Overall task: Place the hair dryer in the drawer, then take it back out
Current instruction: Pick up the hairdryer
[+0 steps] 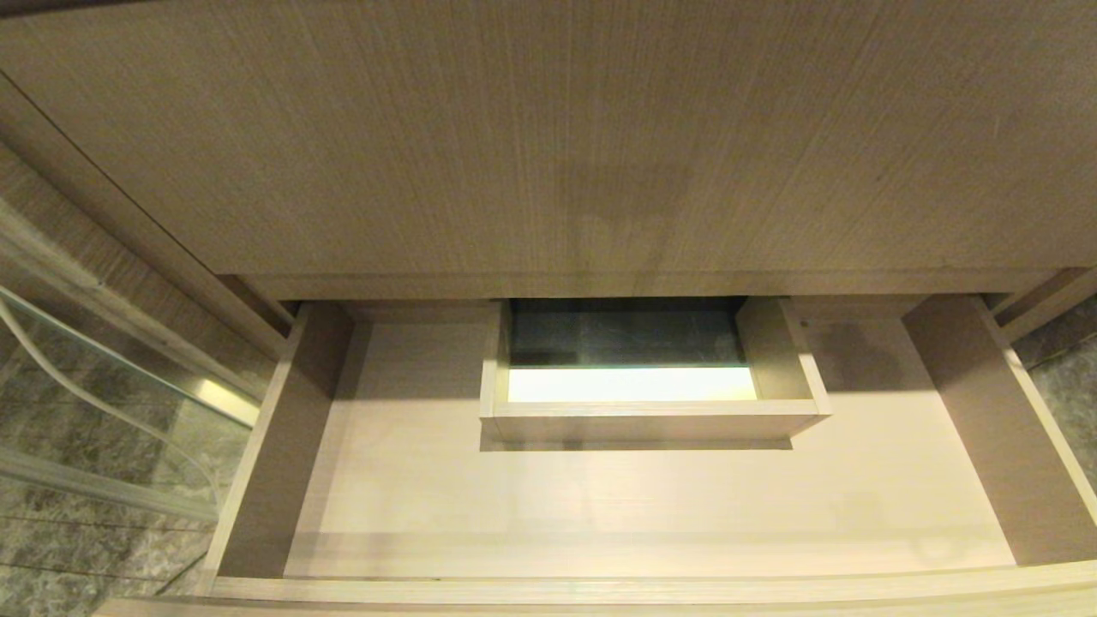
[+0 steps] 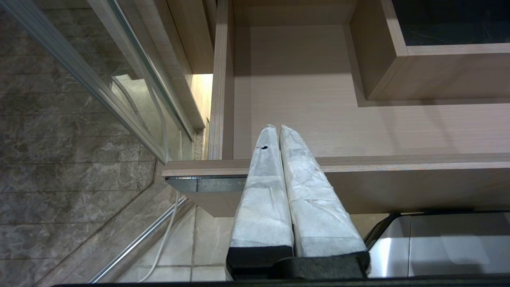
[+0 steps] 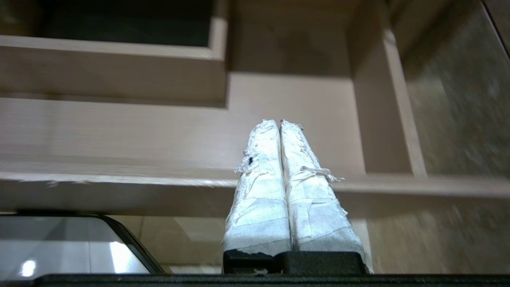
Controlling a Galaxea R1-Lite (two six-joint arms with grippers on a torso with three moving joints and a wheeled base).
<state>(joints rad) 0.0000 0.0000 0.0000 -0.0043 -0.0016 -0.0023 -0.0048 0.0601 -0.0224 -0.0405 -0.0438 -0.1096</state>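
the left gripper (image 2: 279, 126) and right gripper (image 3: 278, 121) hang clenched on nothing before the drawer's front edge, likely parked clear. the drawer (image 1: 600, 590) stands pulled open, its floor bare around the boxed cutout (image 1: 651, 420). the hair dryer is nowhere in view.

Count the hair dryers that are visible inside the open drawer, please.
0. The drawer shows only a bare floor around its boxed cutout; all three views show no dryer. The strip under the upper panel is visible.
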